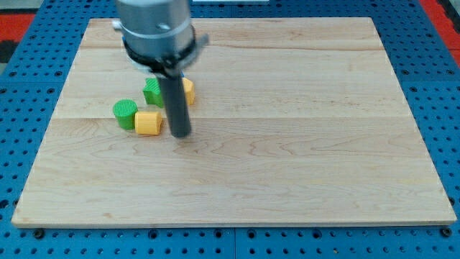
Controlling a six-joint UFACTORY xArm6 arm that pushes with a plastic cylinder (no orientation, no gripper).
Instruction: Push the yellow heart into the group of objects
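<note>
— Where is the rod right now?

— My tip (180,134) rests on the wooden board (287,158), left of the middle. There is no hand to spread or pinch, only the straight dark rod, and it holds nothing.

— What is nearest to it?

— A yellow block (149,122) lies just to the view's left of my tip, close beside it; I cannot tell if they touch. Its shape is unclear, so I cannot say it is the heart. Touching that block's left side is a round green block (125,114).

— Anything further up?

— Behind the rod, toward the view's top, sits another green block (153,92), and a second yellow block (188,91) peeks out at the rod's right, partly hidden. All four lie close together.

— And beyond?

— A blue pegboard (29,86) surrounds the board.
</note>
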